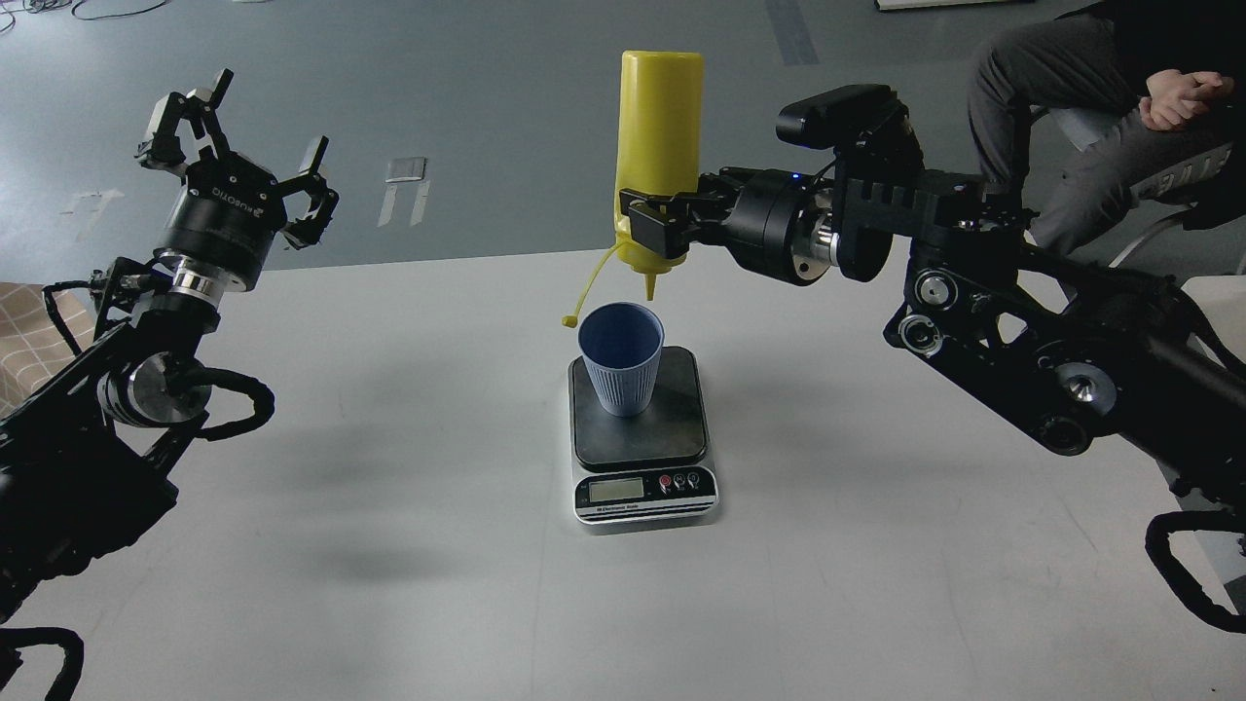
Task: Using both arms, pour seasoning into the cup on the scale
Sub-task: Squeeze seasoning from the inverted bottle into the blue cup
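Here the right hand [650, 226] is clamped on the seasoning bottle [660, 136], gripping it low on the body, just above the cone nozzle. The bottle is held upside down — base up, nozzle pointing straight down — and its tip hangs just above the far rim of the cup [621, 358], not touching it. The thin tethered cap [569, 320] dangles off to the left of the nozzle, ending just beside the cup's left rim.

The cup, light blue with fine vertical ribs, stands upright on the dark platform of the scale [642, 433], toward the platform's far left part. Whether anything lies inside the cup cannot be told; its inside looks plain blue. The scale sits on the pale tabletop [389, 545] near the middle, its silver front facing the viewer with the LCD display [616, 490] and small buttons, one red [666, 481]. The display's reading is too small to make out.

The left hand [243, 156] is well apart from all this, raised at the left side above the tabletop's far edge, its fingers spread apart and holding nothing.

A seated person [1090, 107] shows at the upper right — legs and clasped hands only.
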Controlling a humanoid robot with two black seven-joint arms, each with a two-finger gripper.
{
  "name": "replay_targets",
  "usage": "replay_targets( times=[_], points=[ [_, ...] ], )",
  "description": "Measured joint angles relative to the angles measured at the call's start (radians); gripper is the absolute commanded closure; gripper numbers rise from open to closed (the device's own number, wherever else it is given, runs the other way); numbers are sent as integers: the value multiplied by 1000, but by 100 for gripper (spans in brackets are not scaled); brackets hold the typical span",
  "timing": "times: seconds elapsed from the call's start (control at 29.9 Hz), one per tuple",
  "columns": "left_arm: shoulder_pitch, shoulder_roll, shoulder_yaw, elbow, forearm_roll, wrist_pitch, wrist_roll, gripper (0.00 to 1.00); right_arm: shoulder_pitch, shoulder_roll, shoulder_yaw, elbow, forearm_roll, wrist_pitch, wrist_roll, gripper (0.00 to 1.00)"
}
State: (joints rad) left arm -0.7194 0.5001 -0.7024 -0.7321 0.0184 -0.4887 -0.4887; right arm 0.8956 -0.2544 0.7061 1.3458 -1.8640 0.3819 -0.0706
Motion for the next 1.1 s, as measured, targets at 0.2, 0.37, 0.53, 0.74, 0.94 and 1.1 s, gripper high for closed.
replay_targets(
  times=[0.2,0.37,0.53,0.74,0.94,1.1],
  points=[
    [0,0,0,0,0,0,0,3,-26,33,-5,9,-97,-1,2,81],
    [0,2,0,0,0,0,0,3,-49,37,-5,16,-160,-6,6,83],
    [0,8,-1,0,0,0,0,3,-69,48,-7,24,-233,-12,10,97],
    [0,9,-2,0,0,0,0,3,-108,74,-7,28,-304,-42,13,100],
    [1,10,-1,0,0,0,0,3,-142,94,-4,26,-317,-81,14,100],
    [1,13,-1,0,0,0,0,3,-145,96,-3,23,-318,-93,14,100]
  ],
)
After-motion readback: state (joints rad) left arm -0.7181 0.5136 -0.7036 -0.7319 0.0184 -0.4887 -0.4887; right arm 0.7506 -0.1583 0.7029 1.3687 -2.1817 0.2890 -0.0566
